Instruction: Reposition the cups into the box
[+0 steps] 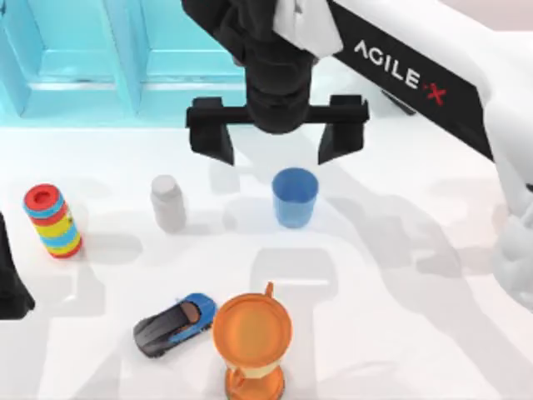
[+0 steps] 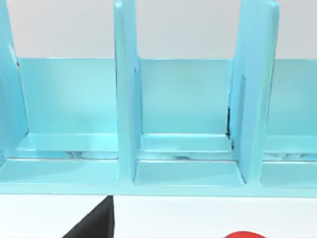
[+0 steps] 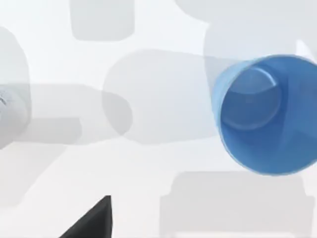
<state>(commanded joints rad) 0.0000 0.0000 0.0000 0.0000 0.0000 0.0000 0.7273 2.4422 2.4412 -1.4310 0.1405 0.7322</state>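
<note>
right gripper (image 1: 276, 137): my jaws wide, empty | blue cup (image 1: 295, 197) upright on bench (image 1: 400, 275), just at their 5 o'clock | box (image 1: 92, 58) at 10 o'clock | right arm nearer; left arm (image 1: 10, 283) parked at left edge

grey bottle (image 1: 169, 202) | ring stack (image 1: 52, 220) | toy car (image 1: 174, 324) | orange vessel (image 1: 252, 339)

The blue cup (image 1: 295, 197) is standing upright, mouth open upward, slightly right of centre in the top view, on the white table. The light blue box (image 1: 92, 58) is occupying the upper left, its upright dividers forming open compartments.
</note>
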